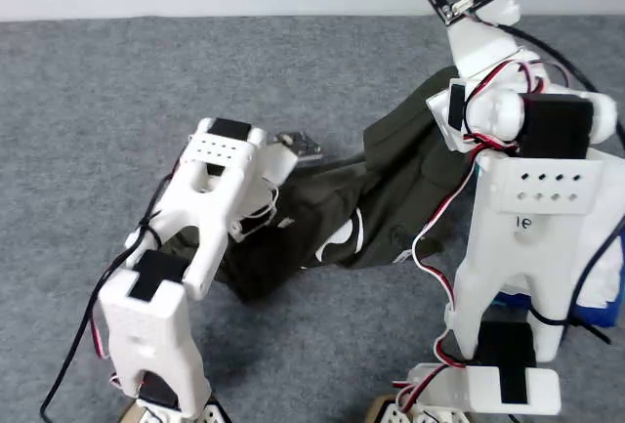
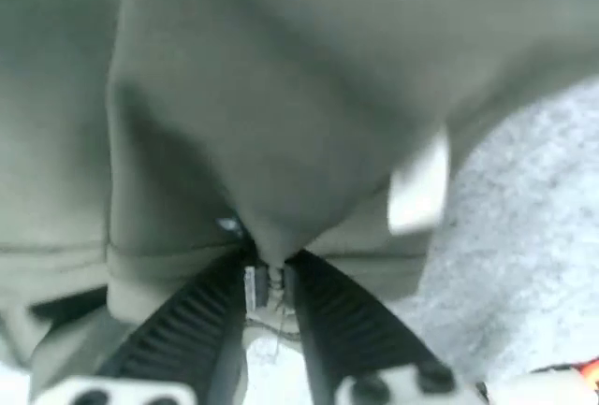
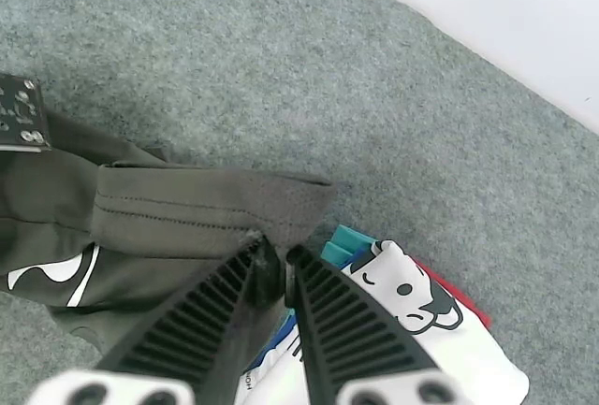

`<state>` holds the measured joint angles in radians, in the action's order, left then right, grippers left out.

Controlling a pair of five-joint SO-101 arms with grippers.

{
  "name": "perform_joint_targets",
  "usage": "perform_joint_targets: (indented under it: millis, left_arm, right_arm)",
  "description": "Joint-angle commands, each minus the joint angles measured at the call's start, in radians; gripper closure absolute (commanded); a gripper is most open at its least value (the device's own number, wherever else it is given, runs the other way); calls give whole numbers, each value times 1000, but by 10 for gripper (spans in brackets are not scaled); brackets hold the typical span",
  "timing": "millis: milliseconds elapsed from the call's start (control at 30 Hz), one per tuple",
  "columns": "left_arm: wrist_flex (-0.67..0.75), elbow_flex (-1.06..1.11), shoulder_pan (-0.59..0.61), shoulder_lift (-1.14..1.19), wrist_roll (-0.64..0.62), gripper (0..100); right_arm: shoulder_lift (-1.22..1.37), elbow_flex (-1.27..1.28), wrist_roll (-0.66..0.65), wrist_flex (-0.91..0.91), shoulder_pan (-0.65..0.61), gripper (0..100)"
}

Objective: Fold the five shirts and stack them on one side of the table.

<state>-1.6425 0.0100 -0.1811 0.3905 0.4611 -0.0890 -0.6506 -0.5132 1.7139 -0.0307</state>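
Note:
A dark olive shirt (image 1: 376, 203) with a white print is held up over the grey table between both arms. My left gripper (image 2: 270, 269) is shut on a pinch of its fabric (image 2: 281, 143), seen close in the left wrist view. My right gripper (image 3: 274, 265) is shut on the shirt's hemmed edge (image 3: 178, 209), lifted above the table. In the high view the left arm (image 1: 190, 247) stands at the shirt's left end and the right arm (image 1: 527, 218) at its right end.
A stack of folded shirts (image 3: 412, 321), white with a cartoon print on top, blue, teal and red beneath, lies under my right gripper; it peeks out at the right edge of the high view (image 1: 601, 296). Grey carpet (image 1: 88, 130) covers the table.

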Motion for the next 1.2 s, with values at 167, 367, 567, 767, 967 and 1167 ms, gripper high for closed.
perform_joint_targets:
  millis: [167, 367, 567, 767, 967, 1167]
  left_arm:
    - [-114, -94, 95, -370, 8, 995]
    - [-114, -82, 149, -609, 6, 995]
    - [-114, 24, 146, -658, 6, 995]
    - [-100, 222, 74, -574, 12, 994]
    - [-110, 180, 54, -577, -12, 994]
    - [-112, 179, 35, -600, -14, 995]
  right_arm:
    - [-35, -28, 9, -28, -7, 988]
    - [-54, -32, 3, -35, -7, 988]
    - [-54, -29, 9, -38, -7, 988]
    - [-53, -28, 9, -33, -7, 988]
    - [-53, -28, 9, -31, -7, 988]
    - [-53, -28, 9, -31, -7, 988]
